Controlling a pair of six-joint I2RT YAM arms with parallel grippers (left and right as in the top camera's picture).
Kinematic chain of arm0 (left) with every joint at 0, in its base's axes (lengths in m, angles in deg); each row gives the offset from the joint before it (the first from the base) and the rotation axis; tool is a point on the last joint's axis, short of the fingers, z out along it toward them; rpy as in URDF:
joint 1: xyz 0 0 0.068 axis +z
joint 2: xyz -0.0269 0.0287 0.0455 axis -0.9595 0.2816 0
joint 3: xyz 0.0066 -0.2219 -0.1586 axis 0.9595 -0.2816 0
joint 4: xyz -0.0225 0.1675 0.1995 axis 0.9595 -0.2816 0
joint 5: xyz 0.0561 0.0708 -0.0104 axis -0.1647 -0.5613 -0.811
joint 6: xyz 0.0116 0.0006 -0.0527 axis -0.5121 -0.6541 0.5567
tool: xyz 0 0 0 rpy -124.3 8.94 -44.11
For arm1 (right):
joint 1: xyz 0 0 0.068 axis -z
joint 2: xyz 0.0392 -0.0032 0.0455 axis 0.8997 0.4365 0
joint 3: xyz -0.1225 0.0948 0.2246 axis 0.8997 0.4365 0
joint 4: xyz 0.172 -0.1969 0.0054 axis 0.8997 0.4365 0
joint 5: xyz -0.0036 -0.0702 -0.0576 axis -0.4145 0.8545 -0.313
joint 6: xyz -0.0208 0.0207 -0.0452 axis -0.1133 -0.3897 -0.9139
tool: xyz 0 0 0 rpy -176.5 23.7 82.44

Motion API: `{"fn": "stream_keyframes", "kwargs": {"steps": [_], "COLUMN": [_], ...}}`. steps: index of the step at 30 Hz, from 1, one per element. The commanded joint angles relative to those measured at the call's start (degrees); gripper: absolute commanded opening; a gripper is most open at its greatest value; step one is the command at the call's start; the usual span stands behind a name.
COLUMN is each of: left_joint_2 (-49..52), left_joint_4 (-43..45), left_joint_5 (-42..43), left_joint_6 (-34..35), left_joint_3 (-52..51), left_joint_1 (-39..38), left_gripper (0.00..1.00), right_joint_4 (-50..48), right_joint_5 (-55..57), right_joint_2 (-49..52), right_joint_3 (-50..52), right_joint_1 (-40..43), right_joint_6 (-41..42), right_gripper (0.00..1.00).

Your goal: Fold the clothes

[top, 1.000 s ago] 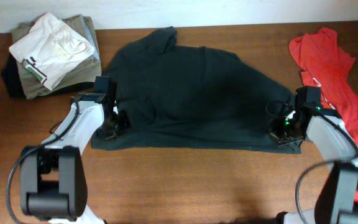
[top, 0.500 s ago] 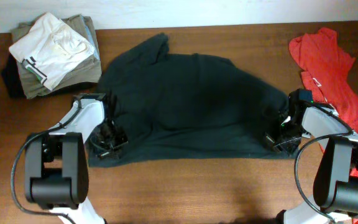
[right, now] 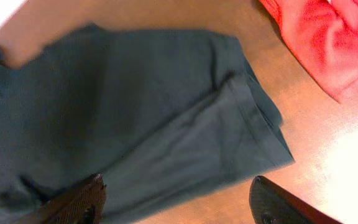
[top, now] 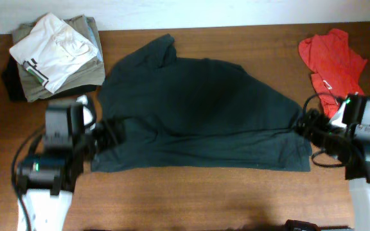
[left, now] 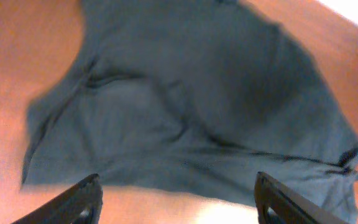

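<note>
Desk (top: pixel 191 199): brown wood. Black T-shirt (top: pixel 198 115) spread mid-desk between my two arms, wrinkled, hem toward me (one sleeve pokes toward far edge). Red-orange shirt (top: pixel 333 58) crumpled, far right. Folded white and khaki pile (top: pixel 53 54), far left corner. My left jaws released wide, at T-shirt's left edge. My right jaws released wide, at its right edge.

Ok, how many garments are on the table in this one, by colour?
Dark charcoal T-shirt: 1
Red-orange shirt: 1
White folded garment: 1
Khaki folded garment: 1
Total: 4; a dark patch beside the khaki one is too unclear to count.
</note>
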Motion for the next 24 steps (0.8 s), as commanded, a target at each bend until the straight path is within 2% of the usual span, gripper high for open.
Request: {"fn": "stream_keyframes", "kwargs": {"steps": [1, 3, 5, 7, 8, 10, 11, 13, 16, 17, 18, 19, 20, 22, 23, 24], "left_joint_2": [15.1, 27.0, 46.6, 60.0, 67.0, 75.3, 78.6, 83.8, 88.9, 89.7, 90.0, 90.0, 90.0, 89.9, 89.9, 89.9], "left_joint_4": [2.8, 3.2, 5.4, 11.8, 20.0, 29.6, 32.9, 36.1, 36.2, 36.0, 35.9, 35.9, 35.9, 36.5, 37.1, 37.6], "left_joint_5": [0.6, -0.8, -2.2, -2.3, -2.3, -2.3, -2.3, -2.3, -5.7, -6.2, -6.6, -6.6, -6.9, -8.0, -8.3, -8.3], "left_joint_6": [-9.2, -12.3, -16.4, -19.6, -22.1, -23.4, -23.4, -23.4, -23.4, -23.4, -23.4, -23.4, -23.4, -23.4, -23.4, -23.4], "left_joint_3": [15.3, 27.1, 47.1, 57.6, 59.4, 59.4, 59.4, 59.4, 59.4, 59.4, 59.4, 59.4, 59.4, 59.4, 59.4, 59.4], "left_joint_1": [-4.7, -7.0, -9.2, -10.1, -10.4, -10.4, -10.4, -10.5, -10.5, -10.5, -10.5, -10.5, -10.4, -10.3, -10.2, -10.2], "left_gripper": [0.86, 0.86, 0.86, 0.86, 0.86, 0.87, 0.92, 0.92, 0.91, 0.79, 0.49, 0.30, 0.19, 0.15, 0.15, 0.20], "right_joint_4": [1.0, 1.1, 0.3, 1.2, 2.9, 5.0, 5.4, 5.4, 5.4, 5.4, 5.1, 4.7, 3.1, -4.5, -8.6, -14.1], "right_joint_5": [-4.2, -7.3, -8.5, -8.5, -8.5, -8.5, -8.4, -8.4, -8.0, -8.0, -8.0, -8.0, -8.0, -8.0, -8.0, -8.0], "right_joint_2": [9.0, 15.8, 25.4, 30.6, 33.8, 37.2, 38.2, 38.8, 38.8, 38.8, 38.8, 38.8, 38.8, 38.8, 38.9, 39.4], "right_joint_3": [-12.1, -17.1, -20.0, -20.0, -20.0, -20.0, -20.0, -20.0, -20.0, -20.0, -20.0, -20.0, -20.0, -20.0, -20.0, -20.0], "right_joint_1": [-0.3, -0.3, -0.3, -0.3, -0.3, -0.3, -0.3, -0.3, -0.3, -0.3, -0.3, -0.3, -0.3, -0.3, -0.3, -0.3], "right_joint_6": [-5.0, -7.6, -8.4, -8.4, -9.3, -12.3, -12.4, -12.4, -12.4, -12.4, -12.4, -12.4, -12.4, -12.4, -12.4, -12.4], "right_gripper": [0.98, 0.99, 0.99, 0.99, 0.99, 0.99, 0.99, 0.99, 0.99, 0.99, 0.99, 0.99, 1.00, 0.99, 0.99, 0.98]}}
